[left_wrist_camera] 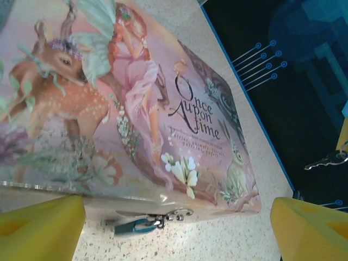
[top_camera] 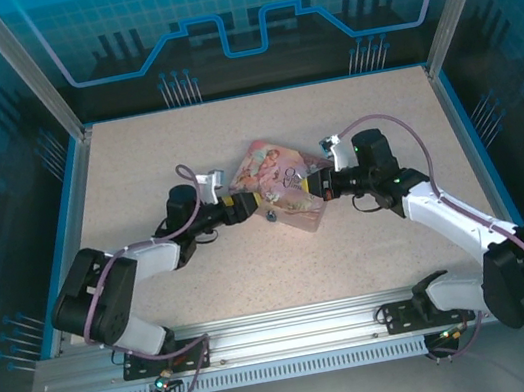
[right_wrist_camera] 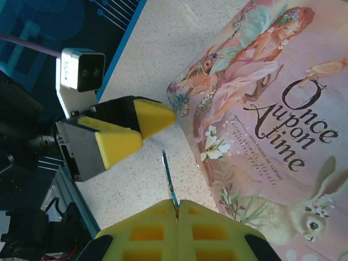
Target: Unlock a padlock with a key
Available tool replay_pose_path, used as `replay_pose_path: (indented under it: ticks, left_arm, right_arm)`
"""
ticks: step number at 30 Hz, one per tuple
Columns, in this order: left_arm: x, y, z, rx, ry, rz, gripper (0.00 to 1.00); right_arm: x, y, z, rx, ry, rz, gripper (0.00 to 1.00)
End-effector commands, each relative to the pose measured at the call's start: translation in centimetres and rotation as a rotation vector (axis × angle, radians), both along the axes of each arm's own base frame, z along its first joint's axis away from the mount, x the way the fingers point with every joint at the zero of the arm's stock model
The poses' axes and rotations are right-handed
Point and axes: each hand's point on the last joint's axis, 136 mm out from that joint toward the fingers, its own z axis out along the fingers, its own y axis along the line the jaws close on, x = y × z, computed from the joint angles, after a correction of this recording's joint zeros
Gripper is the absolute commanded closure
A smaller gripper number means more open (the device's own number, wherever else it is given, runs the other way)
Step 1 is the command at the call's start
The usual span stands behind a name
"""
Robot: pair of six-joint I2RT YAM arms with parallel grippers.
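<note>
A pink illustrated tin box (left_wrist_camera: 136, 109) lies on the table, and the small blue padlock (left_wrist_camera: 135, 225) hangs from the latch on its near side wall. My left gripper (left_wrist_camera: 179, 234) is open, its yellow fingers (left_wrist_camera: 41, 228) standing wide on either side of the padlock without touching it. My right gripper (right_wrist_camera: 177, 209) is shut on the key (right_wrist_camera: 169, 176), whose thin blade sticks out edge-on over the table beside the box (right_wrist_camera: 272, 125). The left wrist view also catches the key (left_wrist_camera: 326, 160) as a silver shape at the right edge. From above, the two grippers (top_camera: 244, 207) (top_camera: 313, 185) flank the box (top_camera: 274, 179).
The left gripper's yellow fingers (right_wrist_camera: 138, 128) and its wrist camera (right_wrist_camera: 81, 70) sit close to the key tip. Blue frame walls (top_camera: 78, 188) border the speckled table (top_camera: 381, 236). Free surface lies in front of and behind the box.
</note>
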Motion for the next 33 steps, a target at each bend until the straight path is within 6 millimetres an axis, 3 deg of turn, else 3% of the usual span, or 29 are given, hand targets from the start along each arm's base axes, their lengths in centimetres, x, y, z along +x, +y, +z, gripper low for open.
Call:
replay_pose_path:
  ticks: [1, 7, 15, 26, 33]
  left_arm:
    - [-0.3, 0.0, -1.0, -0.001, 0.008, 0.03, 0.1]
    - [-1.1, -0.1, -1.9, -0.005, 0.038, 0.036, 0.1]
    - [-1.8, -1.7, -2.3, -0.016, 0.07, -0.017, 0.11]
    - [-2.7, -3.4, -3.7, -0.02, 0.096, -0.077, 0.12]
    - [-2.4, -3.9, -4.3, -0.015, 0.085, -0.085, 0.13]
  right_arm:
    - [0.0, 0.5, 1.2, 0.018, -0.028, 0.014, 1.0]
    - [0.3, 0.5, 0.4, -0.001, -0.017, 0.014, 1.0]
    - [0.9, 1.4, -1.1, 0.015, 0.054, 0.022, 1.0]
    - [0.3, 2.4, -4.5, 0.017, 0.193, 0.043, 1.0]
    - [0.6, 1.6, -5.6, -0.02, 0.206, 0.002, 1.0]
